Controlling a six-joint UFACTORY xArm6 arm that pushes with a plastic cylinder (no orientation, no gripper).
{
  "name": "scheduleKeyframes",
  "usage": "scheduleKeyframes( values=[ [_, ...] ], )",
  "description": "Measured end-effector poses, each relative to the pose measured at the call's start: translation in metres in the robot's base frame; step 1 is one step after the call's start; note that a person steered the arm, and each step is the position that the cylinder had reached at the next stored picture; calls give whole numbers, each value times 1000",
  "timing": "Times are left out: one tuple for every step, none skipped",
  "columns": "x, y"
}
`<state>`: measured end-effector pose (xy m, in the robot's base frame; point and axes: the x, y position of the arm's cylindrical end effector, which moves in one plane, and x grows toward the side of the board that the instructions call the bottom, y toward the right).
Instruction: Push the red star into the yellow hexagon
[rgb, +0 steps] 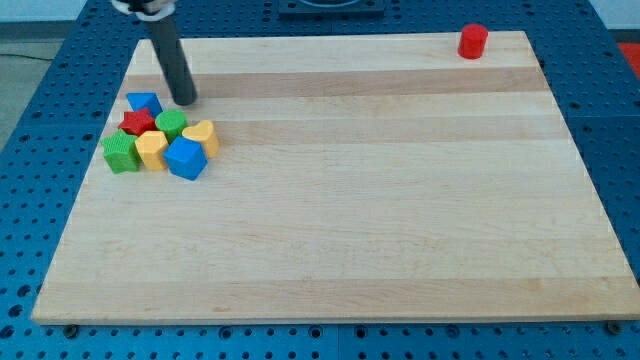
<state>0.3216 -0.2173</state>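
No brand marks, labels or readable writing on any block, on the wooden board (350, 200) or on the blue perforated table (30, 150) around it.

Rod (170, 55): dark, straight, enters from the view's top left and leans slightly, lower end toward the view's right. My tip (186, 101) sits on the board just to the view's right of the blue block (144, 102) and just above the green cylinder (171, 124); a small gap shows to both, no contact. No gripper on this arm, so no open or closed state to record.

Cluster at the view's left edge of the board, 7 blocks packed together:
- red star (138, 121), below the blue block, left of the green cylinder
- yellow hexagon (152, 150), directly below the red star and touching it
- green block (121, 153), left of the yellow hexagon
- blue cube (186, 158), right of the yellow hexagon
- yellow heart (201, 136), right of the green cylinder

Red cylinder (473, 41): alone at the view's top right, well apart from the cluster
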Motion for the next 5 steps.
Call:
scheduleKeyframes(
  values=[
    [-5, -23],
    [-24, -46],
    [1, -72],
    [20, -68],
    [20, -25]
  ],
)
